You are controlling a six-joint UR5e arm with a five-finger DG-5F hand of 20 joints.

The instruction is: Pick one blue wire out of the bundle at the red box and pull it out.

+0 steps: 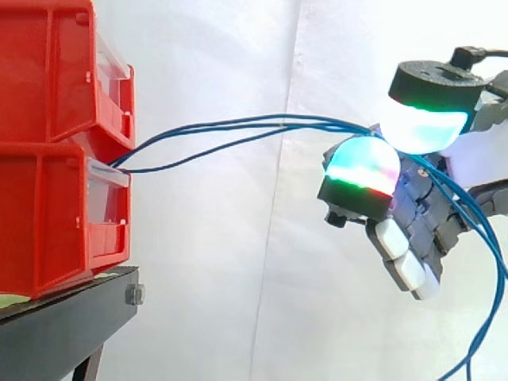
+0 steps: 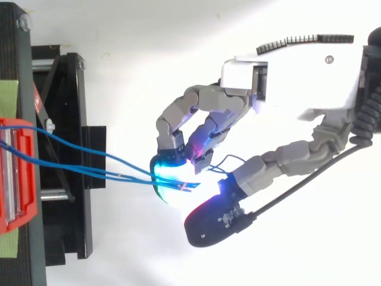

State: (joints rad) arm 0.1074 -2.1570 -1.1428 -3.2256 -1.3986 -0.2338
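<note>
1. Wires (image 1: 238, 127): blue, run from box (image 1: 55, 222) toward 3 o'clock, side view, into hand (image 2: 274, 83).
2. Pads (image 1: 361, 163) pinched shut on wires; seemingly several, not one.
3. Step: pull-out. Next, likely: isolate one wire, draw toward 3 o'clock.

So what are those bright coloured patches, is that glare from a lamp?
No lamp glare: in the side view the hand's own fingertip pads glow cyan, green and red against the evenly lit white curtain; in the top view a pad's cyan glow washes over the blue wires where they are pinched, hiding the contact.
</note>
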